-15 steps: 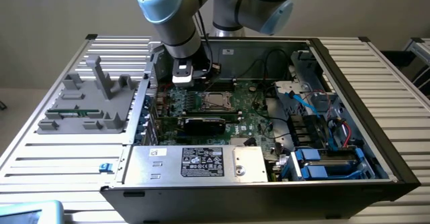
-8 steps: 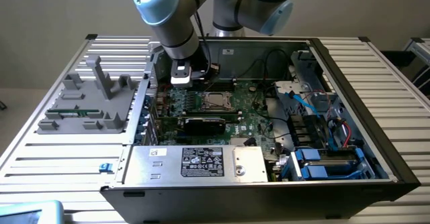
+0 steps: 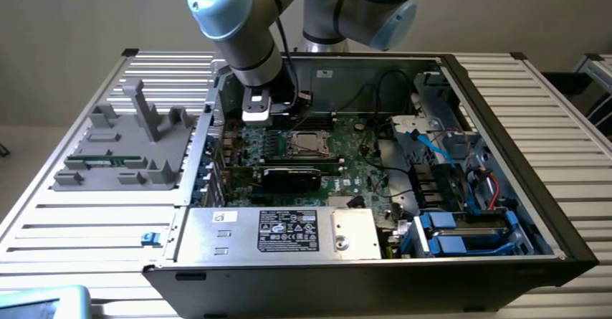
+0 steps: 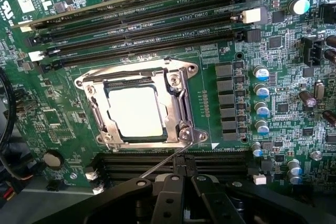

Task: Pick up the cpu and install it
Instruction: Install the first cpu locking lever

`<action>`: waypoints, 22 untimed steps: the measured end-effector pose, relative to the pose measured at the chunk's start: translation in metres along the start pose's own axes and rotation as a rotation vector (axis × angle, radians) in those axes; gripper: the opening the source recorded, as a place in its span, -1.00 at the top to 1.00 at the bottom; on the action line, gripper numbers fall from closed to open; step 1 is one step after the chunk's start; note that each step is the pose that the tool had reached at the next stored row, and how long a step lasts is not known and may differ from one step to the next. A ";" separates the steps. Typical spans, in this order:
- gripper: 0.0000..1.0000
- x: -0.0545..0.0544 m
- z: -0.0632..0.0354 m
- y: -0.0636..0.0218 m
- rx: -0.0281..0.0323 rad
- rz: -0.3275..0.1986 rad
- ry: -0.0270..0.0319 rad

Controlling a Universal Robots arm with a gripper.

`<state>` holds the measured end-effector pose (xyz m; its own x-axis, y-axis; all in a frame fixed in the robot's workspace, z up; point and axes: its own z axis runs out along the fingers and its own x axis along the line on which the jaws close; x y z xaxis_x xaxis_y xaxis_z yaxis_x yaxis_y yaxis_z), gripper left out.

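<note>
Sitting inside socket (image 4: 181, 98), cpu (image 4: 134, 113), closed gripper (image 4: 184, 179) near, motherboard (image 4: 210, 51) within computer case (image 3: 507, 111)

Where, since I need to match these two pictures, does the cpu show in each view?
Exterior view: the cpu is the pale square in the socket on the motherboard, near mid-picture.
Wrist view: the cpu sits inside the socket's metal frame.
Shared landmark: the long black memory slots running beside the socket.
</note>
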<state>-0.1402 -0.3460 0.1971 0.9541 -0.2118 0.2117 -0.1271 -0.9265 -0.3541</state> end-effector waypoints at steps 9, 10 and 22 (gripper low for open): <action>0.77 0.000 -0.0006 0.0018 -0.0024 0.014 0.0054; 0.77 0.000 -0.0006 0.0019 -0.0018 0.015 0.0054; 0.77 0.001 -0.0008 0.0029 0.0079 0.017 0.0041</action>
<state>-0.1402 -0.3491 0.1969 0.9507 -0.2291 0.2092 -0.1415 -0.9202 -0.3650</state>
